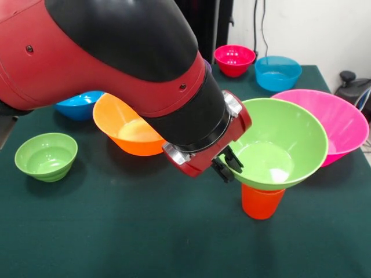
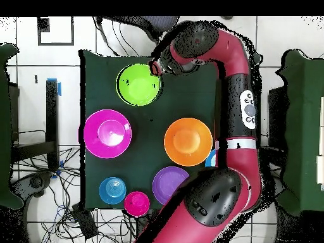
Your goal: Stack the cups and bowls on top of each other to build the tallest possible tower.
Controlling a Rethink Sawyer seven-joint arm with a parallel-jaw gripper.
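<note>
The tower is a medium green bowl standing open side up on the orange-red cup. From overhead the cup is hidden under that bowl. My gripper straddles the bowl's rim, one finger inside and one outside, shut on it. The other bowls stand apart on the cloth: the large pink one just behind the green, the large orange, a small green, a blue, a small magenta-red, a small blue and a purple.
The dark green table cloth carries everything. My arm's bulk hangs over the orange bowl and hides the purple bowl in the front view. Cables and floor tiles surround the table in the overhead view.
</note>
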